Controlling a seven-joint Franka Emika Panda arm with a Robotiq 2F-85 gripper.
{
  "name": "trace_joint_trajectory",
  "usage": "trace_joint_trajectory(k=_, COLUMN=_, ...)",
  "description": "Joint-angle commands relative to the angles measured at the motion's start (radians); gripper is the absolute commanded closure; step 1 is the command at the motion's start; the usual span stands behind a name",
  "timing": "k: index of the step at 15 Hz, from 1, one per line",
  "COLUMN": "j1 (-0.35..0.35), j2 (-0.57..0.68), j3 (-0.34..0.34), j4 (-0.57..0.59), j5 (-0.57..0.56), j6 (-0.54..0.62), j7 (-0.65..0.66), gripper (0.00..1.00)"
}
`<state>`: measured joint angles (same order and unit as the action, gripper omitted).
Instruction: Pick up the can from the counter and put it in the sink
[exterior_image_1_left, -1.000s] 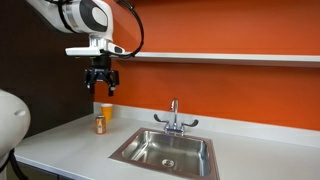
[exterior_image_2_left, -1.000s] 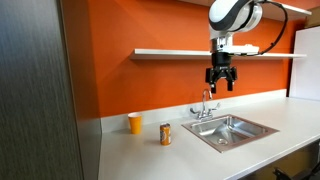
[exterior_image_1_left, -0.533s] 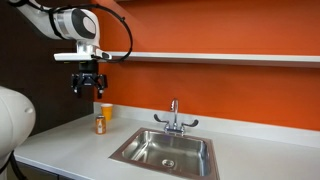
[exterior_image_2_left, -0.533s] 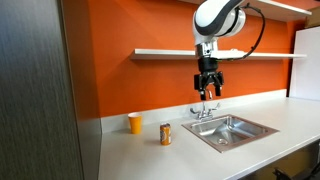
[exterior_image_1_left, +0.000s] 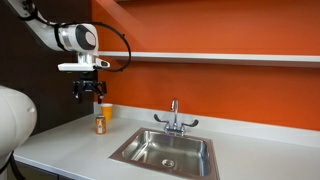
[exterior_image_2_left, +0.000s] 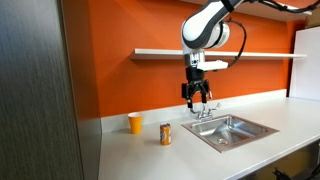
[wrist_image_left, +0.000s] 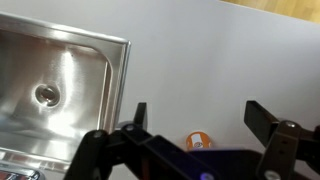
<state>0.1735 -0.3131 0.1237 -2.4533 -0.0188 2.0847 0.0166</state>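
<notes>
The small orange-brown can (exterior_image_1_left: 100, 123) stands upright on the light grey counter (exterior_image_1_left: 70, 145), left of the steel sink (exterior_image_1_left: 166, 152); it also shows in an exterior view (exterior_image_2_left: 166, 134) and in the wrist view (wrist_image_left: 199, 141). My gripper (exterior_image_1_left: 87, 97) hangs open and empty high above the can, also seen in an exterior view (exterior_image_2_left: 197, 100). In the wrist view its two fingers (wrist_image_left: 198, 113) spread wide with the can's top between them, far below. The sink (wrist_image_left: 50, 85) lies at the left of that view.
A yellow cup (exterior_image_2_left: 135, 122) stands on the counter by the orange wall, behind the can. A chrome faucet (exterior_image_1_left: 174, 117) rises at the sink's rear rim. A shelf (exterior_image_1_left: 220, 57) runs along the wall above. A dark cabinet panel (exterior_image_2_left: 40, 90) borders the counter's end.
The arm has swung sideways and lowered somewhat. The gripper stays open. The can has not moved.
</notes>
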Motion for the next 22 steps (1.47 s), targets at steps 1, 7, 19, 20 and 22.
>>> trace_joint_trajectory(k=1, j1=-0.011, j2=0.12, j3=0.011, j4=0.058, j5=-0.005, j6=0.058, j7=-0.011, gripper=0.0)
trace_joint_trajectory(k=7, j1=-0.008, j2=0.272, j3=0.015, j4=0.112, j5=-0.026, j6=0.14, j7=-0.007, gripper=0.0)
trace_joint_trajectory(k=19, j1=0.014, j2=0.456, j3=0.038, j4=0.203, j5=-0.024, j6=0.178, j7=-0.023, gripper=0.0)
trace_joint_trajectory(k=20, j1=0.015, j2=0.47, j3=0.037, j4=0.215, j5=-0.027, j6=0.183, j7=-0.022, gripper=0.0)
trace_joint_trajectory(k=22, j1=0.015, j2=0.493, j3=0.035, j4=0.234, j5=-0.036, j6=0.197, j7=-0.023, gripper=0.0)
